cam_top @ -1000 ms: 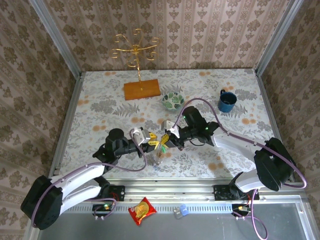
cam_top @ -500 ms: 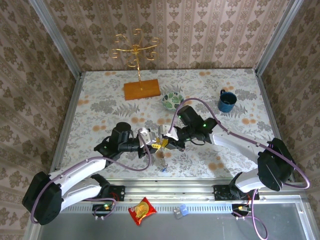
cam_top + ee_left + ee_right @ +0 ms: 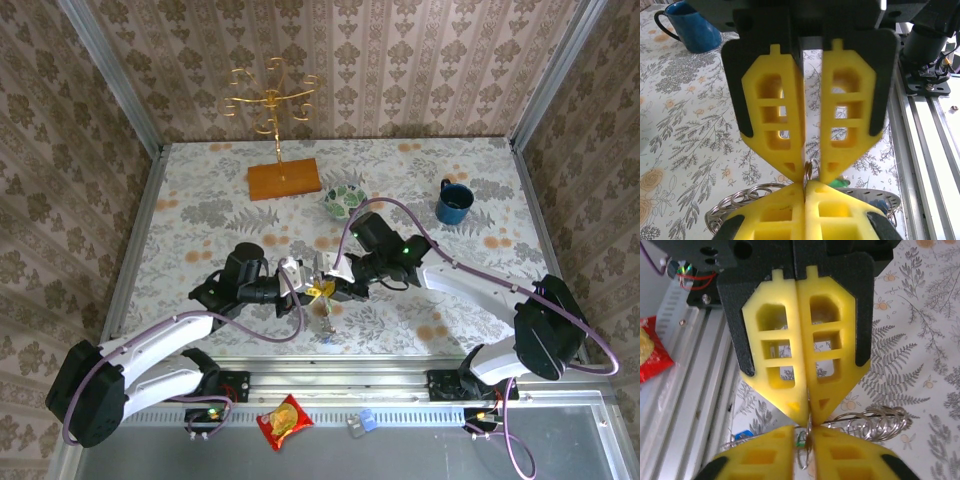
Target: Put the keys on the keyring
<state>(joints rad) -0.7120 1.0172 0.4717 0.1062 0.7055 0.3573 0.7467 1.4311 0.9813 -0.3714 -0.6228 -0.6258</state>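
Top external view: the threading step is in hand.
Left gripper (image 3: 810, 175) pinches a small grey metal ring (image 3: 735, 205) (I think). The blue-headed key (image 3: 743, 434) and green-headed key (image 3: 840, 183) sit close by. Next needs a slow, careful slide. Blue mug (image 3: 453, 203), green-and-white patterned bowl (image 3: 345, 202): insides unclear.

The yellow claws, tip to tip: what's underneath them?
Beneath the left claw and right claw, only the left one pinching a small ring, shows a coiled wire ring, a blue key head and a speck of green. The yellow fingers cover the rest.
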